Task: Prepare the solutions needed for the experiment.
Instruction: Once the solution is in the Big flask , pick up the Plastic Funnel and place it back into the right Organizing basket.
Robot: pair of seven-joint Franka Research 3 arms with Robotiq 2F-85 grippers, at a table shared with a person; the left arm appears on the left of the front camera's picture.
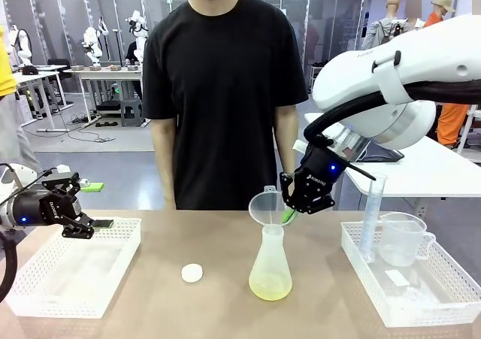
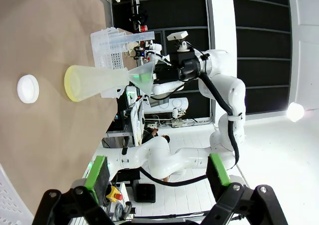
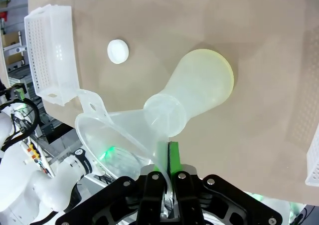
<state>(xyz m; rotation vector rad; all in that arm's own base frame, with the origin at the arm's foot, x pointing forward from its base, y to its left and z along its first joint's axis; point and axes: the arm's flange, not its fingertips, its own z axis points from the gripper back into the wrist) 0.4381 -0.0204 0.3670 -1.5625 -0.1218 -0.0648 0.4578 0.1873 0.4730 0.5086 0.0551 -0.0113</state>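
A frosted conical flask stands mid-table, with the pale yellow-green solutions a few centimetres deep in its base. A clear funnel sits tilted at the flask's mouth. My right gripper is shut on the funnel's wall. In the right wrist view the fingertips pinch the funnel just beside the flask. My left gripper hangs open and holds nothing above the left tray. The left wrist view has its green pads wide apart, with the flask far off.
A small white cap lies on the table left of the flask. The right tray holds a graduated cylinder and a beaker. A person in a black shirt stands at the far edge.
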